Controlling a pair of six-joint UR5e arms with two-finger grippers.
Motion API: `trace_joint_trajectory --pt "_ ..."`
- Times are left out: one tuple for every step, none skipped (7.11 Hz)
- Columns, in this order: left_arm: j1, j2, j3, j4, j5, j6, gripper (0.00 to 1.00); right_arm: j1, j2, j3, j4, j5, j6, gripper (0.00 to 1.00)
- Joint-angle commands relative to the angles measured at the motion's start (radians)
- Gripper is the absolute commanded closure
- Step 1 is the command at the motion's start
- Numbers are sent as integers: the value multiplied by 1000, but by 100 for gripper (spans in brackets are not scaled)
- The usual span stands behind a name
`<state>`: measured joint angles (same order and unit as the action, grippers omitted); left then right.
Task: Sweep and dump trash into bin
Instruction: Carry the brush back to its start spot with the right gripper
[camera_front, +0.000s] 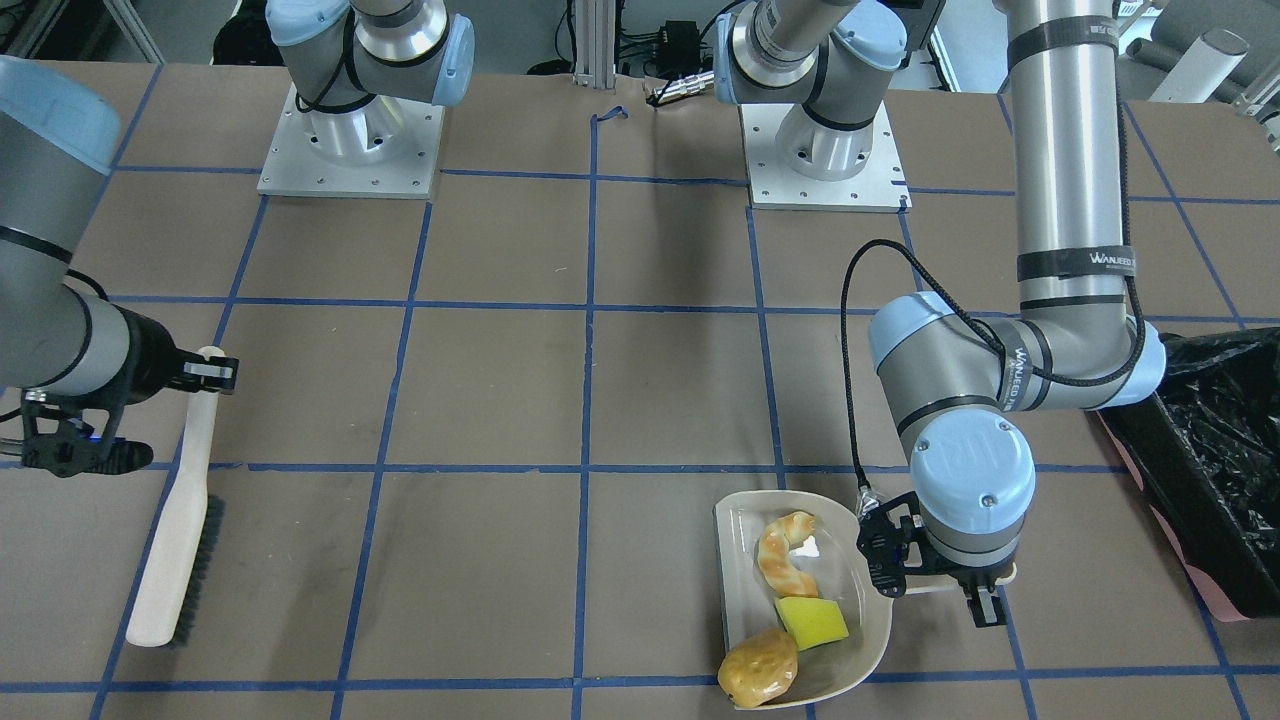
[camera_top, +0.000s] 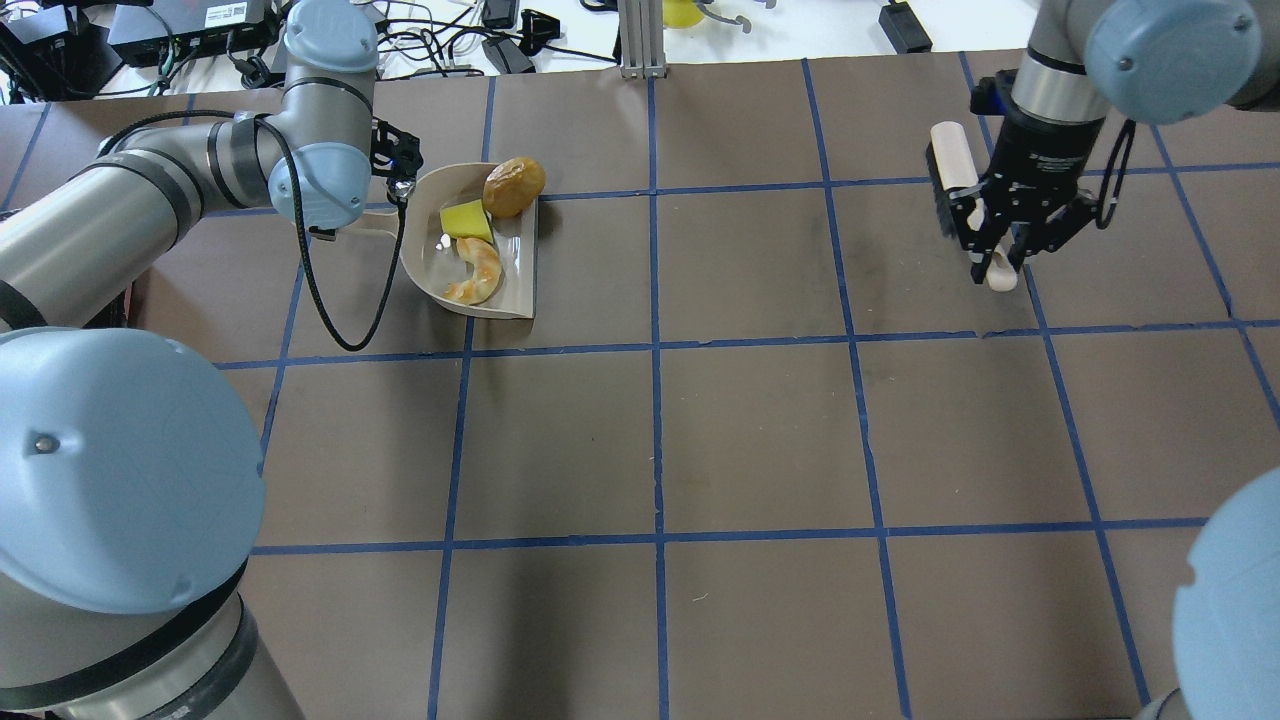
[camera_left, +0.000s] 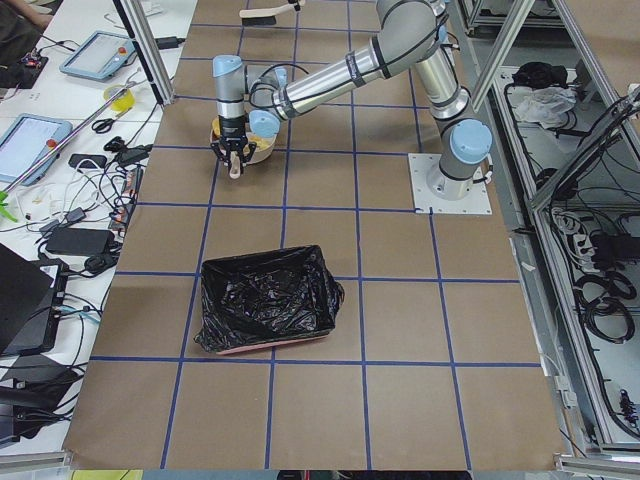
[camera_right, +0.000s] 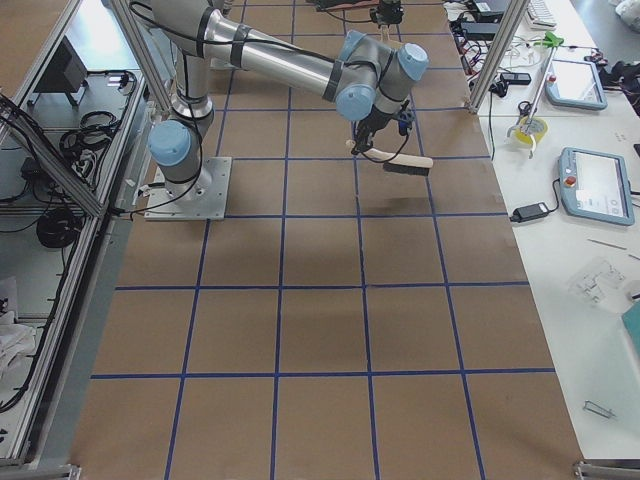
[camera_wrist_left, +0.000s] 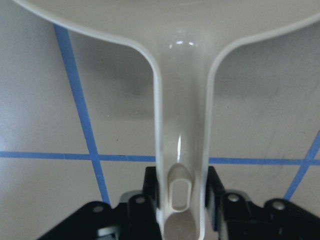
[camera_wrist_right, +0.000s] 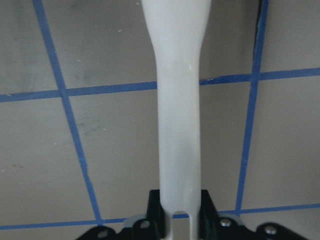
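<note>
All three bits of trash already lie in the dustpan (camera_front: 735, 525), so the sweeping looks done and dumping is the step in hand. The croissant (camera_front: 785, 562) lies toward the back wall and the sponge (camera_front: 812, 622) in the middle. The potato (camera_front: 758, 680) perches at the open lip, where I judge it could roll off if the pan dips forward.

The left gripper (camera_wrist_left: 182, 189) has its jaws pinching the far end of the pan's handle. That grip keeps the wrist clear of the load and gives leverage for tipping. The bin (camera_front: 1215, 470) stands on that arm's side of the desk (camera_top: 760, 440), apart from the pan, so the carry should be short.

The right gripper (camera_wrist_right: 179, 206) has its jaws clamped on the handle of the brush (camera_front: 180, 520). It holds the brush out at the far side, well apart from the pan, probably to leave the path to the bin free. The brush hangs above the desk.
</note>
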<state>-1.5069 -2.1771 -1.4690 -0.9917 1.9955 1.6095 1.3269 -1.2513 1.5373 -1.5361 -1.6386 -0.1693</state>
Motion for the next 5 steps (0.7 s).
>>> trace_joint_trajectory --pt "13 22 1 -1 -84 0 100 -72 -8 90 -126 -27 -110 100" --pt "16 23 3 -2 -86 7 100 -93 -10 131 -177 -26 -125 100" --pt "17 31 9 -10 -108 15 100 -98 -11 167 -224 -29 -157 100" --pt "31 45 9 -18 -118 18 100 -109 -17 185 -233 -29 -173 100" --pt "45 59 9 -21 -122 36 100 -113 -22 202 -233 -29 -194 100"
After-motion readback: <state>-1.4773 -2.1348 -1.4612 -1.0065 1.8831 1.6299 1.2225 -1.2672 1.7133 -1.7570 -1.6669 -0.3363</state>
